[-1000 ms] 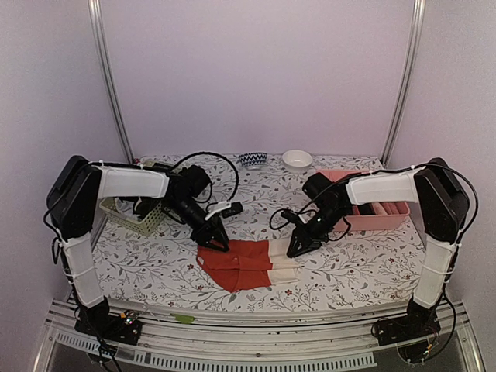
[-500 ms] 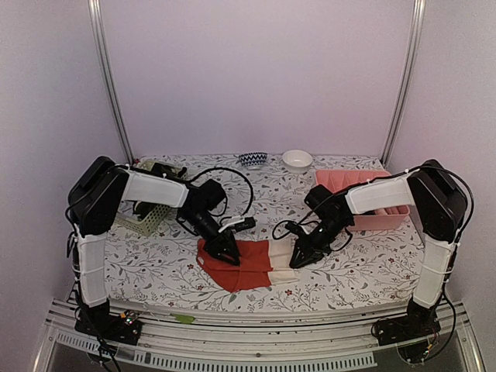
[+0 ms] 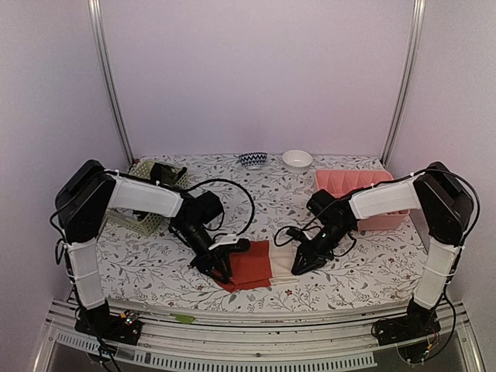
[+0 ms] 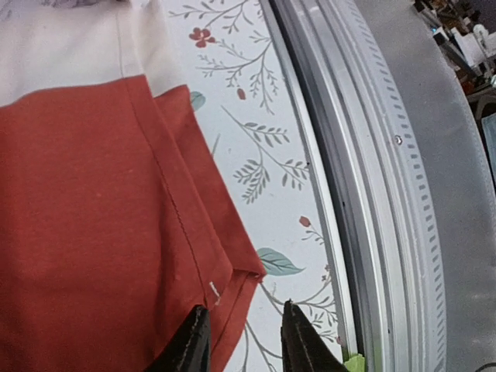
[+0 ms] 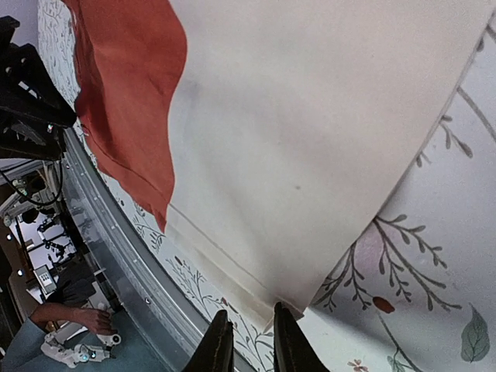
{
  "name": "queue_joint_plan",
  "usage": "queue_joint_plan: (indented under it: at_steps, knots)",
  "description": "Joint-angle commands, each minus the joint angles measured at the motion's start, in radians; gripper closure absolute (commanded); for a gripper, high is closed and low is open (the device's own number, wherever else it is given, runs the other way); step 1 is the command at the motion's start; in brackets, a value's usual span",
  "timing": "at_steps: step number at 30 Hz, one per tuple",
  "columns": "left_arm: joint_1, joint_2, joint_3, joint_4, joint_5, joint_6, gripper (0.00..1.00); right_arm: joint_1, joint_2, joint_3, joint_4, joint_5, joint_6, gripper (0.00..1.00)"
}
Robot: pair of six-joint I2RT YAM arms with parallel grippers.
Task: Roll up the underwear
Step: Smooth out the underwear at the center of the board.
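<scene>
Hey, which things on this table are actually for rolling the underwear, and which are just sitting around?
For the job:
- red-orange and cream underwear
- left gripper at its red corner
- right gripper at its cream corner

Just lying about:
- pink divided tray
- pale green basket
- blue-patterned bowl
- white bowl

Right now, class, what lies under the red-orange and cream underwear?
The floral table cover shows all around the underwear and runs beneath it. Anything else directly beneath is hidden by the cloth.
</scene>
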Motion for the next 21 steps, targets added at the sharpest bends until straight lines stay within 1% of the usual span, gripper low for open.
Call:
queue_joint_plan:
  at_steps: [1,5,7,8,11,12,14,16,19,21]
  knots:
    - [-0.014,-0.116,-0.039,0.001,-0.005,0.103,0.65,0.006,-0.09,-0.01,-0.005,-0.009,0.007,0.8]
    - [-0.012,-0.184,-0.076,0.045,-0.046,0.111,0.63,0.005,-0.125,0.018,0.011,0.046,0.024,0.8]
    - [0.007,-0.217,-0.103,0.107,-0.075,0.063,0.64,-0.001,-0.118,0.054,0.01,0.113,0.03,0.79]
    - [0.025,-0.229,-0.115,0.153,-0.09,0.014,0.64,-0.007,-0.11,0.074,0.01,0.151,0.041,0.79]
    - [0.118,-0.246,-0.115,0.225,-0.074,-0.104,0.64,-0.03,-0.077,0.142,0.011,0.229,0.052,0.79]
    - [0.216,-0.245,-0.097,0.248,-0.072,-0.181,0.64,-0.045,-0.041,0.219,0.005,0.299,0.06,0.8]
    - [0.267,-0.244,-0.091,0.265,-0.114,-0.213,0.63,-0.049,-0.004,0.282,-0.006,0.345,0.052,0.8]
    - [0.305,-0.239,-0.088,0.277,-0.167,-0.225,0.63,-0.049,0.043,0.338,-0.02,0.355,0.025,0.8]
    - [0.355,-0.2,-0.056,0.274,-0.224,-0.247,0.62,-0.049,0.125,0.417,-0.05,0.336,-0.021,0.8]
    - [0.383,-0.146,-0.018,0.247,-0.252,-0.251,0.62,-0.048,0.166,0.451,-0.069,0.323,-0.05,0.79]
